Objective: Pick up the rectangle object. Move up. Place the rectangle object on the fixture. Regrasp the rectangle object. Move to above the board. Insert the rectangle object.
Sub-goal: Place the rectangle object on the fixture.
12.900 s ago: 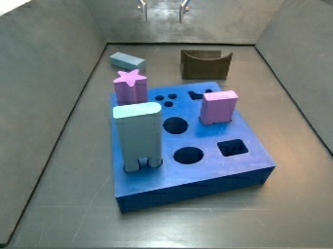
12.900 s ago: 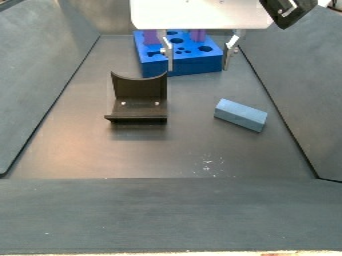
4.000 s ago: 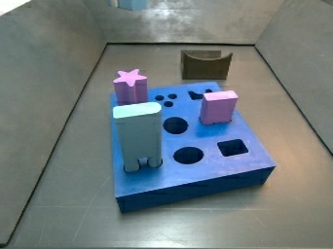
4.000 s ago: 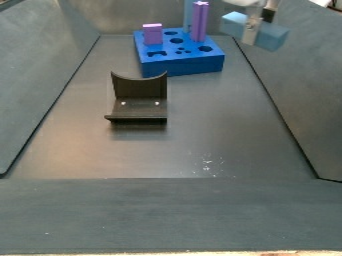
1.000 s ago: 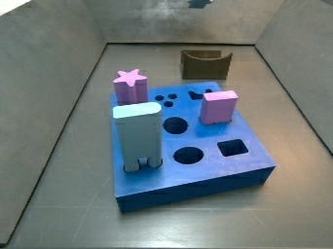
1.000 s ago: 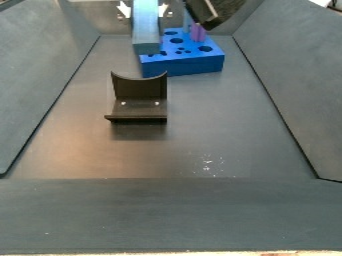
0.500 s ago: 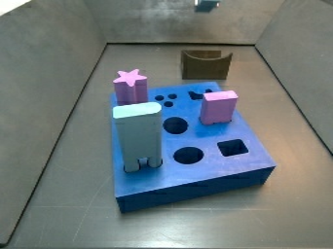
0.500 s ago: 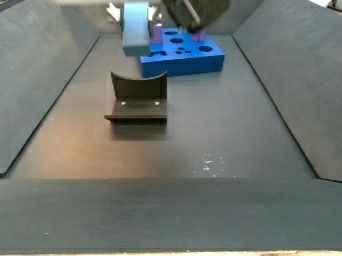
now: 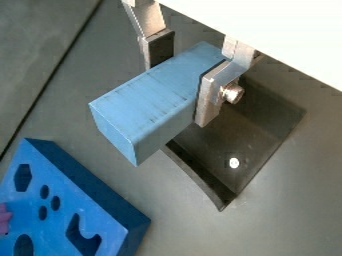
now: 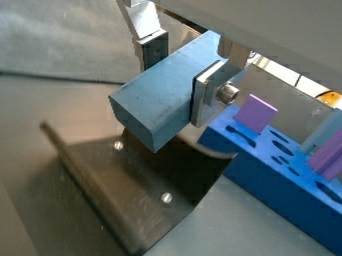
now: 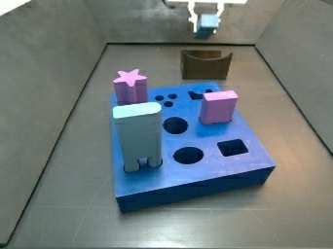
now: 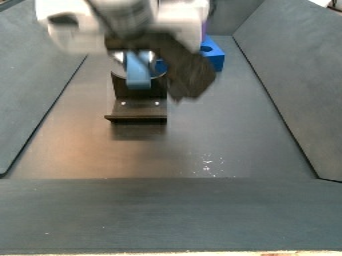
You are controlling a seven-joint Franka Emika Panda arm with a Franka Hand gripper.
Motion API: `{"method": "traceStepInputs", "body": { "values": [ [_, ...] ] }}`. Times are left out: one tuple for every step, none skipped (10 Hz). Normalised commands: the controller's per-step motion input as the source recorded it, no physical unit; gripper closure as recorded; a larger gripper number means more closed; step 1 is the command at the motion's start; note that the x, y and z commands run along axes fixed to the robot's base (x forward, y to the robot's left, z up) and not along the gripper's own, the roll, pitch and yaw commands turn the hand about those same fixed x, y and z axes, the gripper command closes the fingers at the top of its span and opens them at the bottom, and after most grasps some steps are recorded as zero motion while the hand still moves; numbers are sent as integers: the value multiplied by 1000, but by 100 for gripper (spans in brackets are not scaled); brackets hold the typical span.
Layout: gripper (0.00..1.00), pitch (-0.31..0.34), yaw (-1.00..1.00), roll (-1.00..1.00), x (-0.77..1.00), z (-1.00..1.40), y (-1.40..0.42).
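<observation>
My gripper (image 9: 181,62) is shut on the rectangle object (image 9: 150,102), a slate-blue bar gripped across its width, with most of its length sticking out past the fingers (image 9: 214,88). It hangs just above the dark fixture (image 9: 243,150), apart from it. Both side views show the gripper (image 11: 205,19) over the fixture (image 11: 205,63), and the bar (image 12: 138,72) close above the cradle (image 12: 136,105). The blue board (image 11: 196,160) lies nearer the front, and it also shows in a wrist view (image 10: 283,165).
On the board stand a pink star block (image 11: 129,86), a pink square block (image 11: 219,105) and a tall pale blue block (image 11: 136,138). Sloping grey walls enclose the floor (image 12: 201,150). The arm is blurred in a side view.
The gripper has come down with the bar from high up to just above the fixture. The bar stays held. The blocks on the board have not moved.
</observation>
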Motion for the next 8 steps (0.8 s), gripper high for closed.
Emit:
{"method": "traceStepInputs", "body": {
  "values": [
    [100, 162, -187, -1000, 190, -1000, 120],
    [100, 168, -215, -1000, 205, -1000, 131],
    [100, 176, -237, -1000, 179, -826, 120],
    [100, 182, -192, -990, 162, -712, 105],
    [100, 138, -177, -738, 131, -491, 84],
    [100, 97, -179, -576, 116, -321, 73],
    [100, 40, -164, -365, 84, -187, 124],
    [100, 7, -157, -321, 76, -189, 122]
  ]
}}
